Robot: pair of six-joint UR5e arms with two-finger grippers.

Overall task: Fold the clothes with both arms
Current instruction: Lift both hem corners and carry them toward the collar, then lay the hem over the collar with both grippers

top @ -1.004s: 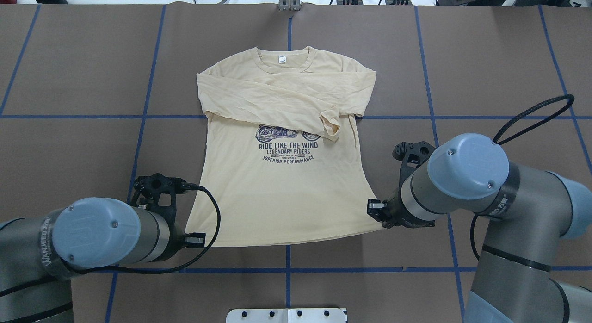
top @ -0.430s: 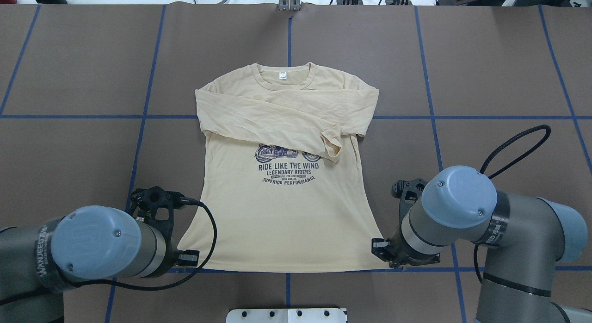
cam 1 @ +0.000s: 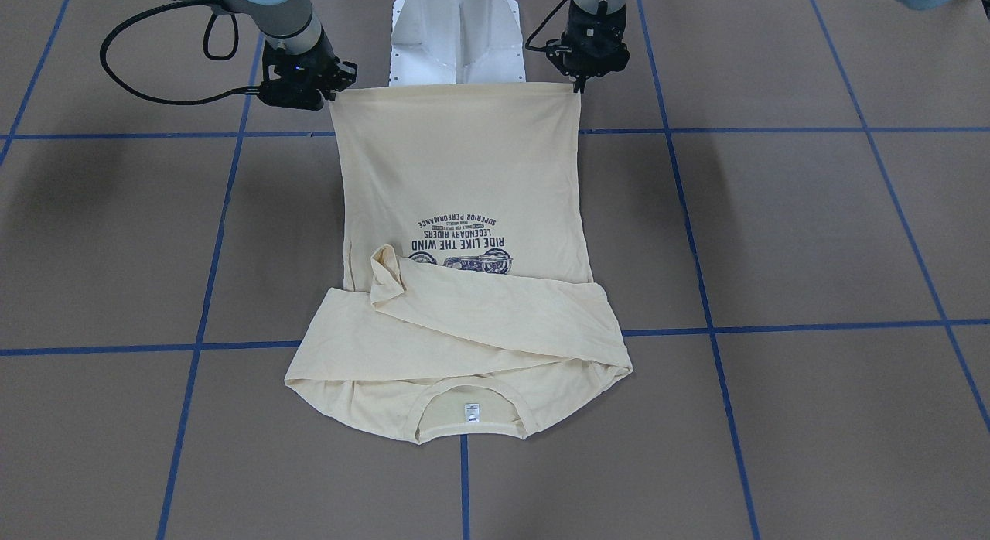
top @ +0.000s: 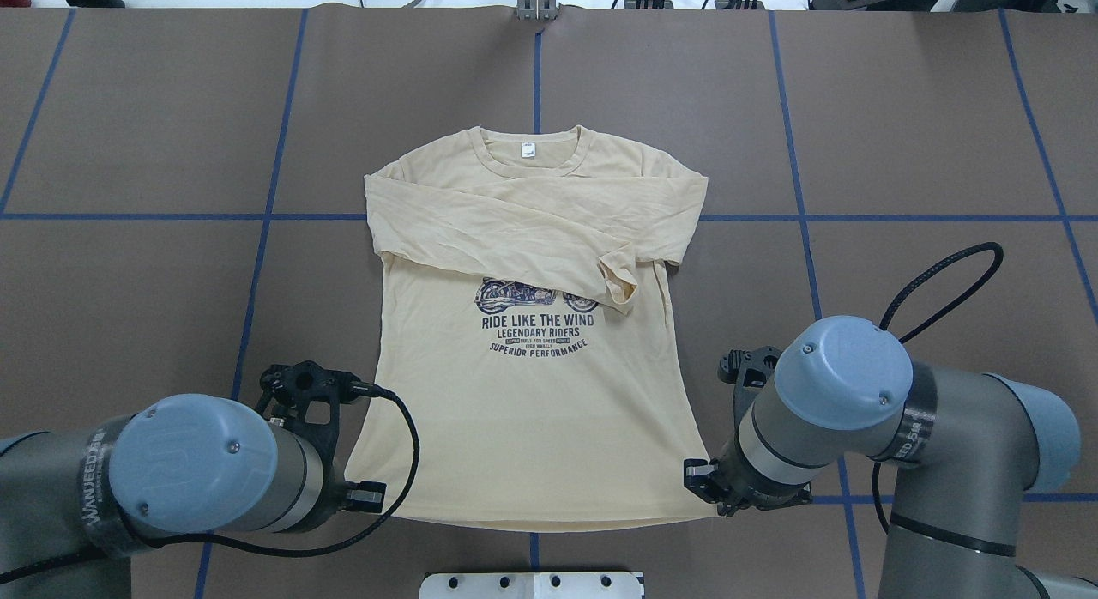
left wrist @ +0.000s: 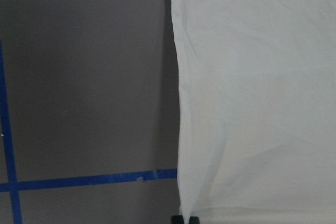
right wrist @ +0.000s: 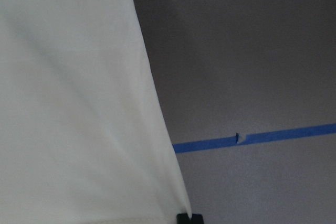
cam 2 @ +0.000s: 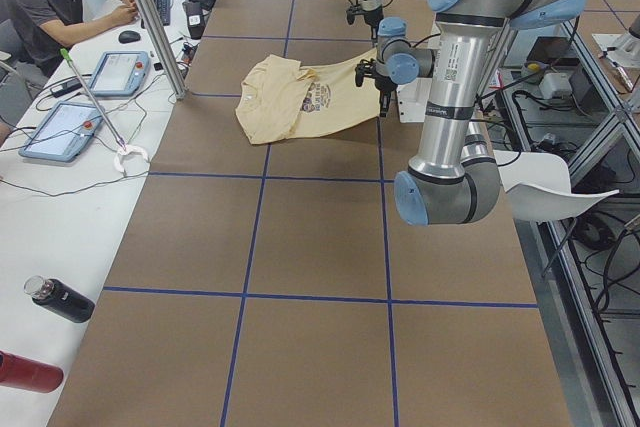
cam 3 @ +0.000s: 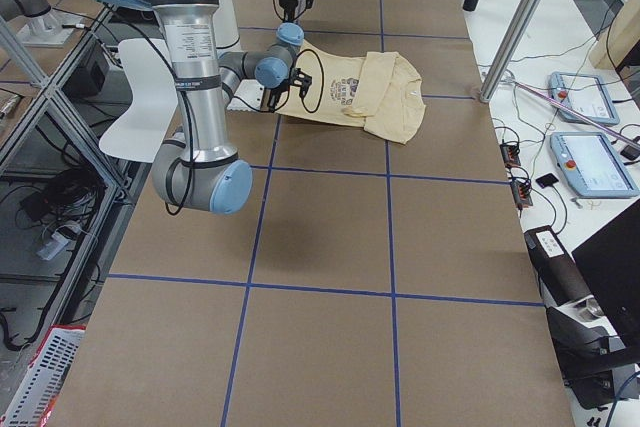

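The cream long-sleeved shirt (top: pixel 532 410) lies print side up, with both sleeves (top: pixel 515 221) folded across its chest and the collar (cam 1: pixel 468 416) at the far end from me. My left gripper (top: pixel 356 496) is shut on the hem's left corner, and its fingertips (left wrist: pixel 186 219) pinch the cloth edge in the left wrist view. My right gripper (top: pixel 699 487) is shut on the hem's right corner (right wrist: pixel 184 211). In the front-facing view the hem (cam 1: pixel 456 90) stretches taut between the left gripper (cam 1: pixel 578 87) and the right gripper (cam 1: pixel 332 95), raised off the table.
The white pedestal base (top: pixel 532 584) sits just behind the hem. Blue tape lines (top: pixel 266 217) grid the brown table. Beside the table, a seated person (cam 2: pixel 50 2), tablets (cam 2: pixel 60 127), bottles (cam 2: pixel 60 299) and a metal post (cam 2: pixel 150 22).
Both grippers have drawn back toward my base with the hem, dragging the whole shirt toward me. The collar has slid nearer and the hem has stayed about as high.
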